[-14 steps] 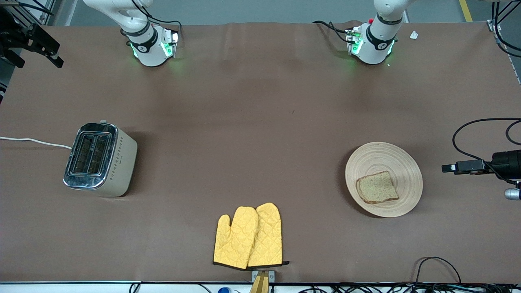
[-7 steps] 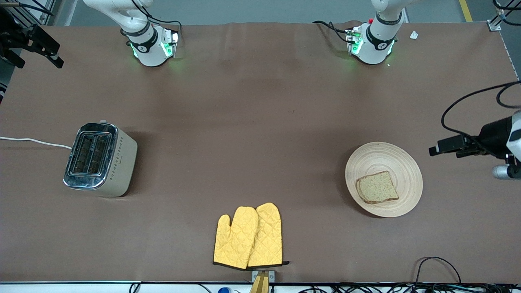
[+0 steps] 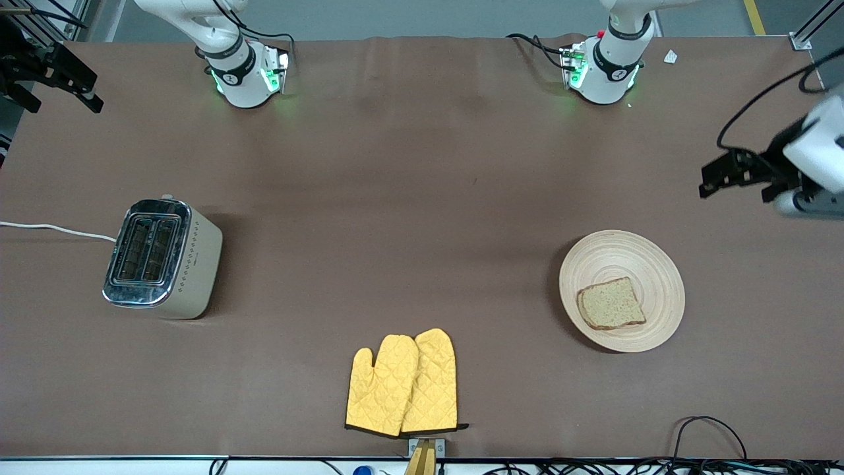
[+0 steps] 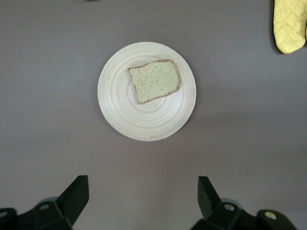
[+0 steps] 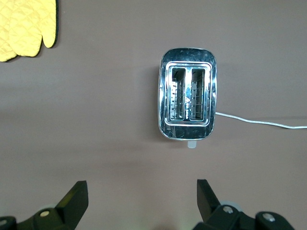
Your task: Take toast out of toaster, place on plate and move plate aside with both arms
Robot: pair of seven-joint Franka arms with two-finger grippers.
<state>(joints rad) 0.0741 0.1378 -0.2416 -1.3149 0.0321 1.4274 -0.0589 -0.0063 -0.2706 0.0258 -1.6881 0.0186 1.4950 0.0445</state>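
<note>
The left gripper (image 3: 719,178) hangs empty, fingers spread, over the bench (image 3: 422,198) at the left arm's end; the right gripper (image 3: 62,72), also spread and empty, waits above the right arm's end. The right wrist view shows the toaster (image 5: 188,93) slots empty. The toast (image 3: 610,303) lies flat on the wooden plate (image 3: 649,260), off-centre toward the front camera.

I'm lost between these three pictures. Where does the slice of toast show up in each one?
Front view: the toast lies on the plate, toward the left arm's end of the table.
Left wrist view: the toast sits on the plate, in the upper middle of the picture.
Right wrist view: no toast; only the toaster and the mitts.
Shared landmark: the yellow mitts.
</note>
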